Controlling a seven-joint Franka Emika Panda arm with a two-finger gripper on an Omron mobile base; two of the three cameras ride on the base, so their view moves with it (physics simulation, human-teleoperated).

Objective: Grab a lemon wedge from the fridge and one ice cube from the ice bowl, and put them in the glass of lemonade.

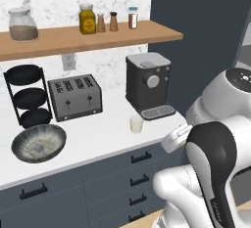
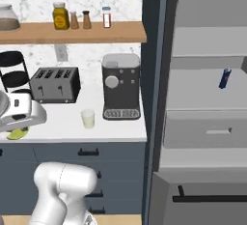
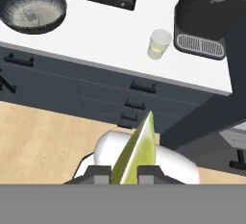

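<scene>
Hand view, left to right. Wide shallow grey metal ice bowl with whitish speckled inside sits at upper left on the white countertop; one pale cube visible in it. Right of centre, the small clear glass of lemonade stands upright on the same counter, just in front of the black coffee machine, apart from it.

Thin yellow-green lemon wedge rises from the bottom of the view, pinched between the two dark tips of the gripper. Jaws are closed on the wedge, nearly together. Wedge's long axis runs up along the gripper's line and leans a little right, its point aimed roughly toward the glass.

Key relation: the glass lies ahead of and beyond the jaws, up the view and slightly right, past the dark blue-grey drawer fronts. The bowl lies well to the left of that line.

Left base view: glass near the counter's front edge, bowl well apart on the left beside the black tiered rack.

Right base view: wedge shows as a yellow-green sliver under the white hand at the left edge; glass to its right. The tall grey fridge stands open at far right.

Judgement: wedge is fetched; next call is carrying it forward over the glass.
</scene>
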